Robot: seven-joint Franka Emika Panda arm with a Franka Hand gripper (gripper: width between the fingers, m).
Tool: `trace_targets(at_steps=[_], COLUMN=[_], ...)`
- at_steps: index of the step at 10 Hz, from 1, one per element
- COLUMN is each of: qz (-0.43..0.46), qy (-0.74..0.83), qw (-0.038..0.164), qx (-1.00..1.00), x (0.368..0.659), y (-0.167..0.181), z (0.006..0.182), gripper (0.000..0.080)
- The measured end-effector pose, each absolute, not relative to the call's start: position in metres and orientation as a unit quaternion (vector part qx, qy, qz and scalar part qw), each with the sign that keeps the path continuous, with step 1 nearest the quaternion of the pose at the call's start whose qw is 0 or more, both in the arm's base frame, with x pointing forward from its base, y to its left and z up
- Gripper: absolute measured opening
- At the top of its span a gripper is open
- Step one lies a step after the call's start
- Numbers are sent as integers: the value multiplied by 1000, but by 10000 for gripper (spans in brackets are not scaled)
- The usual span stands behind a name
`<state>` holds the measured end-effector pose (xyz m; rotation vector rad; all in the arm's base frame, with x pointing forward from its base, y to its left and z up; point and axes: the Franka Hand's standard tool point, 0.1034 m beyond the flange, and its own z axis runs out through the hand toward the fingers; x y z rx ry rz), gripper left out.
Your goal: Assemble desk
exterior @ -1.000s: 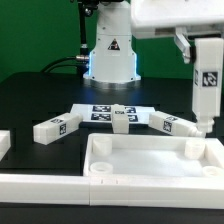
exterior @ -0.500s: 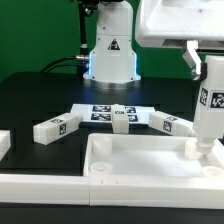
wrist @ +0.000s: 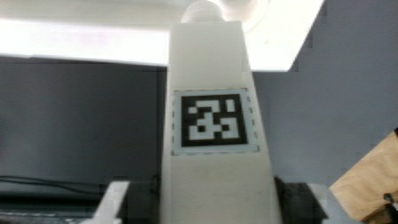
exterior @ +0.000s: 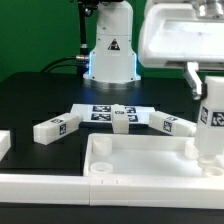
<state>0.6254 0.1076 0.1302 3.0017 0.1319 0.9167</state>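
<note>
The desk panel (exterior: 150,168) lies at the front, white, with a raised rim and round sockets near its corners. My gripper (exterior: 207,72) is shut on a white square-section leg (exterior: 210,125) with a black-and-white tag. It holds the leg upright over the panel's near corner at the exterior view's right, its lower end at the socket there. In the wrist view the leg (wrist: 215,110) fills the middle between my fingers (wrist: 121,204), tag facing the camera. Three loose legs lie behind the panel: one (exterior: 52,128) at the left, one (exterior: 121,117) in the middle, one (exterior: 175,125) at the right.
The marker board (exterior: 100,112) lies behind the panel under the loose legs. The white robot pedestal (exterior: 110,55) with a triangle sticker stands at the back. Another white part (exterior: 4,143) shows at the exterior view's left edge.
My gripper has carried the leg to the exterior view's right and down, from behind the panel's rim to over its near right corner socket.
</note>
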Motion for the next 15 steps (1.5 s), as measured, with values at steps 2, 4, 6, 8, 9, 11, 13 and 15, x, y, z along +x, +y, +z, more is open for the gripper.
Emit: trace_targets(at_steps=[2,4,6,8,9,11,13,15], qz=[291,292,290,287,284,297,306,306], qy=[44,46,46,47,47,48,49,50], qw=[0,-3,-2,-1,1,3,4,4], qx=[956,955,956,957,958,954,951,951], x=[624,626,625,624,623,626,628,628], y=[110,119,119,118,117,116,116,116], z=[128,128,124,119,114,113,114,114], gripper=[287,287,287,287,287,287,287,291])
